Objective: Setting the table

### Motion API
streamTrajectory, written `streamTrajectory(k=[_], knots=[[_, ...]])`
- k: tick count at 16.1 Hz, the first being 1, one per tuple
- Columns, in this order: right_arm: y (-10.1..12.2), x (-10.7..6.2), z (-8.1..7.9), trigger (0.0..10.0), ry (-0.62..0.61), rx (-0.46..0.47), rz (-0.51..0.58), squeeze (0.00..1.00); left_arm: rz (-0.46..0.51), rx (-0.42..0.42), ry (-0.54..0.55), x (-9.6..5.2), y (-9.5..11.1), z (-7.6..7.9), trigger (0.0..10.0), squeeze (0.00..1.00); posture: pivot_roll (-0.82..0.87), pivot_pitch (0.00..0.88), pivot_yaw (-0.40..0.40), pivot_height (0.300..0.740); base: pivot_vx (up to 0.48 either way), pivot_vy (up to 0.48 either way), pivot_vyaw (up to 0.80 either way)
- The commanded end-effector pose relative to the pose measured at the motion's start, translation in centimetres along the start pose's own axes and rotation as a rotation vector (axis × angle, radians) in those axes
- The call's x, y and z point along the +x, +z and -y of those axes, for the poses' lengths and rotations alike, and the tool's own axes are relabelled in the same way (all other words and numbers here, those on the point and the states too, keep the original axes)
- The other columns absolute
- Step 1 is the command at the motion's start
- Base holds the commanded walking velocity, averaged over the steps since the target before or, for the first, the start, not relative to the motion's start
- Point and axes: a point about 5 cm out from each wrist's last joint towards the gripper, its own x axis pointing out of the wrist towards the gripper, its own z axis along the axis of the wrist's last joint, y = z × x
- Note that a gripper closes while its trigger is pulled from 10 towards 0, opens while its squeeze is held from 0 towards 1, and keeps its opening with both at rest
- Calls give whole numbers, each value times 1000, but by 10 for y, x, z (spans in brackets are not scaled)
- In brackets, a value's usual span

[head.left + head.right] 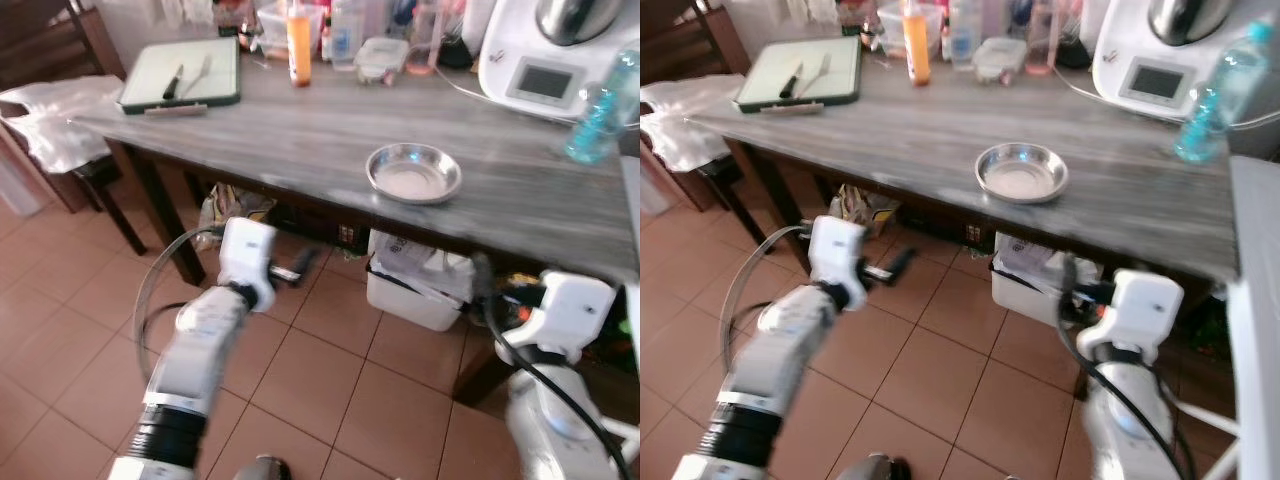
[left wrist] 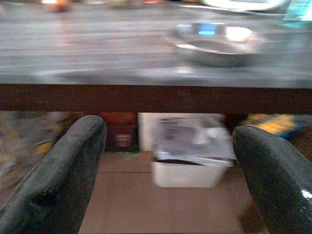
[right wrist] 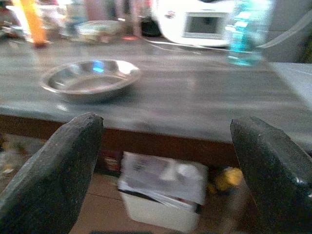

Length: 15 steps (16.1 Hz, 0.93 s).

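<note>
Left eye view: steel bowl point(image 1: 414, 172) round, mouth up, no long axis, near table's point(image 1: 250, 130) front edge | bare tabletop left of it; tray point(image 1: 183, 72) with cutlery at far left corner | left gripper point(image 2: 165, 161) and right gripper point(image 3: 161, 165) below the edge, fingers apart, nothing held | white bin point(image 1: 415, 285) beneath.

Silver bowl point(image 1: 414, 172), grey streaked table point(image 1: 300, 130)

The tabletop point(image 1: 300, 130) looks like matt, grey-grained wood. The bowl point(image 1: 413, 172) is shiny metal. The bottle point(image 1: 600, 110) is clear blue plastic. The floor point(image 1: 310, 370) is smooth terracotta tile.
</note>
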Motion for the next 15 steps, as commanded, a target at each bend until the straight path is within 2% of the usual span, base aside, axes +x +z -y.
streamTrajectory(k=[1,15], knots=[[1,0,-4,10000,13,6,7,0,1,22,11,-1,2,-4,10000,0,107,95,9,740,-259,0,0],[1,1,-1,10000,-2,-17,10,0,-3,28,-9,3,-1,1,10000,0,97,87,9,740,-270,0,0]])
